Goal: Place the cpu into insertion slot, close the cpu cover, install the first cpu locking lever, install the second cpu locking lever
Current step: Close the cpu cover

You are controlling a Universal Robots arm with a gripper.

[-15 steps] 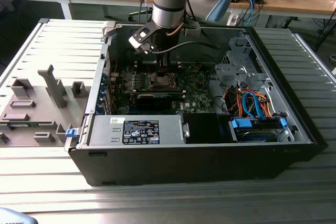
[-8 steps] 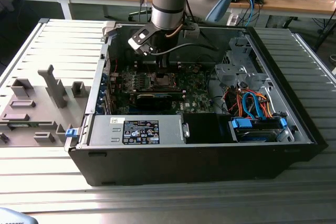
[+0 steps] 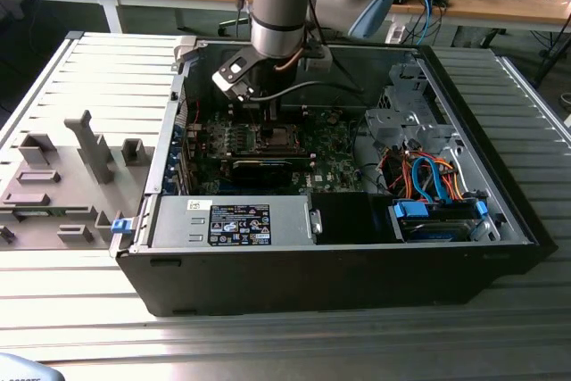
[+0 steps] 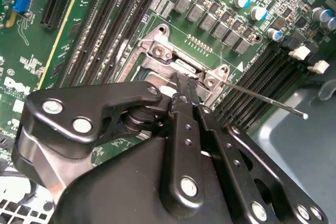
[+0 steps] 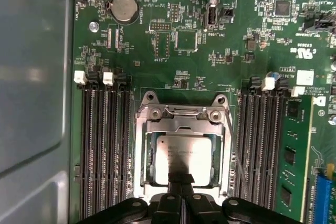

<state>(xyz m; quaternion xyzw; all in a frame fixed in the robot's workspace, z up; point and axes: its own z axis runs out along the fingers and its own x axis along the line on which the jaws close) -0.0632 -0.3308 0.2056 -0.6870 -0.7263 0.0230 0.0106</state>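
The cpu (image 5: pixel 184 153) sits flat in the insertion slot (image 5: pixel 151 156), its pale metal top facing up. The cpu cover (image 5: pixel 140 150) lies down around it, and the chip shows through its square window. From where I stand the end effector (image 5: pixel 182 176) has its two black fingers pressed together with nothing between them. Their tips rest at the edge of the chip nearest the arm. The second wrist view shows the same closed tips (image 4: pixel 186 81) right at the silver frame.

A thin wire locking lever (image 4: pixel 262 98) sticks out from a corner of the frame on a slant, its free end off the board. In the first wrist view it runs (image 5: pixel 234 150) just beside the cover. Rows of black memory slots (image 5: pixel 105 145) flank the socket on both sides, one of them holding a green memory stick (image 5: pixel 294 156). A round coin battery (image 5: pixel 124 8) sits farther off on the green motherboard (image 5: pixel 157 51).

In the exterior view the arm reaches straight down into an open black computer case (image 3: pixel 357 274) lying on the ribbed metal tabletop (image 3: pixel 268 345). Grey plastic fixtures (image 3: pixel 89 144) stand at the exterior view's left.
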